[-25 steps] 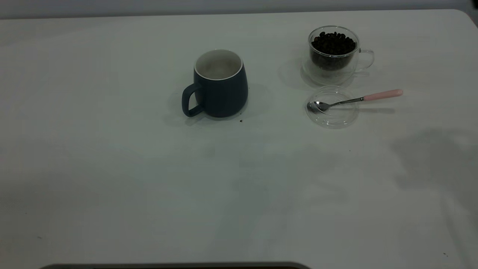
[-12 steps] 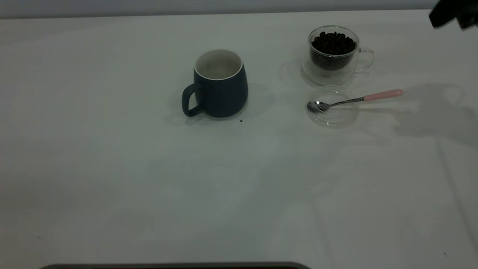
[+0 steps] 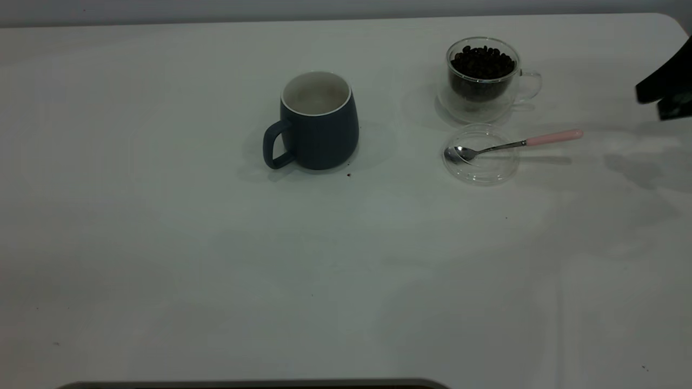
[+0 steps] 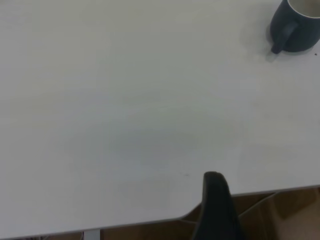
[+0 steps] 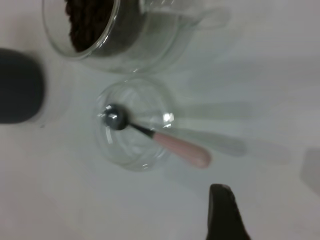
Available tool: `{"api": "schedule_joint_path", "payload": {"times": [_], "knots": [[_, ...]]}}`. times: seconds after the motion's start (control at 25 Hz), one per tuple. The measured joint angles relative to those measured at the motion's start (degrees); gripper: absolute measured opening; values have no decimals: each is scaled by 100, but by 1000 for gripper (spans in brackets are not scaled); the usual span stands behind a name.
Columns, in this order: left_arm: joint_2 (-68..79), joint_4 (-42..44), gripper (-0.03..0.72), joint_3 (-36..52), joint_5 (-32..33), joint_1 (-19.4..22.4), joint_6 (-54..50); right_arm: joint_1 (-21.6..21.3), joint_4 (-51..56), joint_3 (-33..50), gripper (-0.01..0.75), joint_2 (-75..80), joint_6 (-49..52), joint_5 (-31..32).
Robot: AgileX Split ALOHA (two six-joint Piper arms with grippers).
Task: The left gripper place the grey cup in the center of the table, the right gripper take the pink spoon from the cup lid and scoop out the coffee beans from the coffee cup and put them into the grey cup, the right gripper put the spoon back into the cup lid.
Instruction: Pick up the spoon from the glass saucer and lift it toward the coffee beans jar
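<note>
Left gripper (image 4: 216, 210): parked beyond the near left table edge, well apart from everything; only 1 dark finger shows, so whether the jaws are spread or pressed together cannot be told.

White table (image 3: 216, 259): bare across its near half.

Clear round plastic cup lid (image 3: 481, 155): right of centre, holding the spoon's bowl.

Pink-handled metal spoon (image 3: 513, 145): bowl resting in the lid, pink handle jutting right past the rim and lying free.

Dark grey ceramic cup with white inside (image 3: 316, 121): upright around the table's centre, handle to the near left; placement looks done.

Right gripper (image 3: 665, 89): at the far right edge, above the table, right of the handle and not touching it; jaws open, though whether they are moving cannot be told.

Clear glass coffee cup of dark beans (image 3: 483, 75): just beyond the lid, farthest back.

Step in hand: probably the reach for the spoon; best to come down over the pink end clear of the lid, jaws straddling the handle across its width, so the lid stays put.
</note>
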Motion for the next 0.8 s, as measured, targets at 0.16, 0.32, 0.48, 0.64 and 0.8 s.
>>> {"api": "schedule_joint_path", "payload": {"times": [0.16,0.32,0.48,0.64,0.8], "knots": [[0,0,565,0,0,0,0,0,40,-468,494,606,-135,550],[0,0,565,0,0,0,0,0,123,-845,494,1002,-97,928],[0,0,565,0,0,0,0,0,286,-955,494,1157,-110,1271],[0,0,565,0,0,0,0,28,544,-966,494,1349,-142,1369],[0,0,565,0,0,0,0,111,703,-968,494,1484,-332,1384]]}}
